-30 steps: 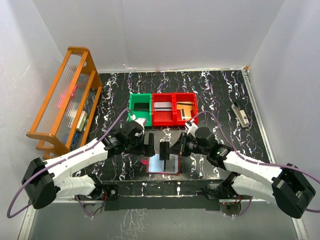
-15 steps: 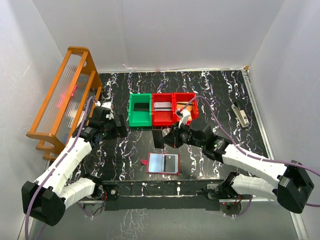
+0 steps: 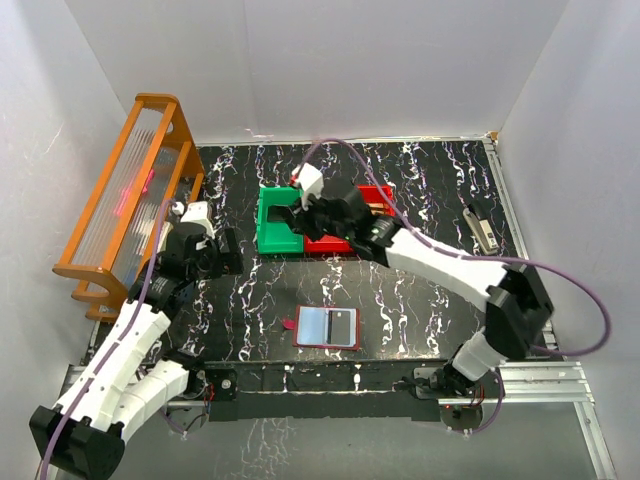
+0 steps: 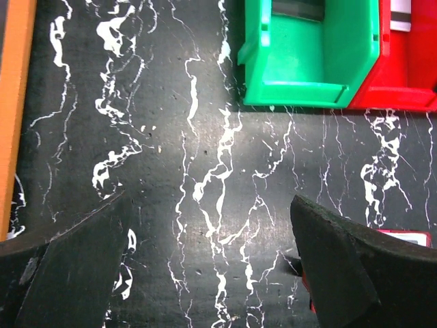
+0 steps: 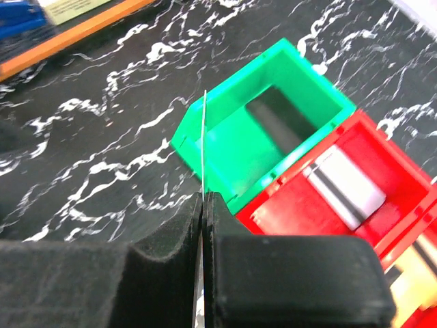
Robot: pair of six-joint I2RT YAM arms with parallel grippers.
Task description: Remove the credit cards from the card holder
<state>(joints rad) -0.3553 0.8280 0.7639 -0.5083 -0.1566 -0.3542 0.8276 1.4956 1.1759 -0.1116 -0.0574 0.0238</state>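
- While the right tool (image 3: pixel 298 215) hangs over the green bin (image 3: pixel 272 244), we see its fingers pressed tight on one credit card (image 5: pixel 203 140). The card stands edge-on, a thin pale line rising from between the pads.
- In the right wrist view, that held card stands in line with the green bin's near corner. We cannot tell whether it touches the rim.
- The left tool (image 3: pixel 228 252) stands wide open with nothing between its fingers. It hovers over bare surface (image 3: pixel 420 290) to the left of the green bin, a little nearer the arm bases.
- The card holder (image 3: pixel 327 327) lies opened flat on the surface, well apart from the green bin on the side toward the arm bases. Both tools are well apart from it.
- Its left half shows a pale bluish sleeve, its right half looks darker, and a small snap tab (image 3: pixel 287 323) sticks out at its left edge.
- Touching the green bin's right side, a red bin (image 5: pixel 280 198) holds a striped card (image 5: pixel 345 188), pale with a dark band.
- Something dark and flat lies inside the green bin; we cannot tell what it is.
- An orange rack (image 3: pixel 130 200) stands well left of the green bin.
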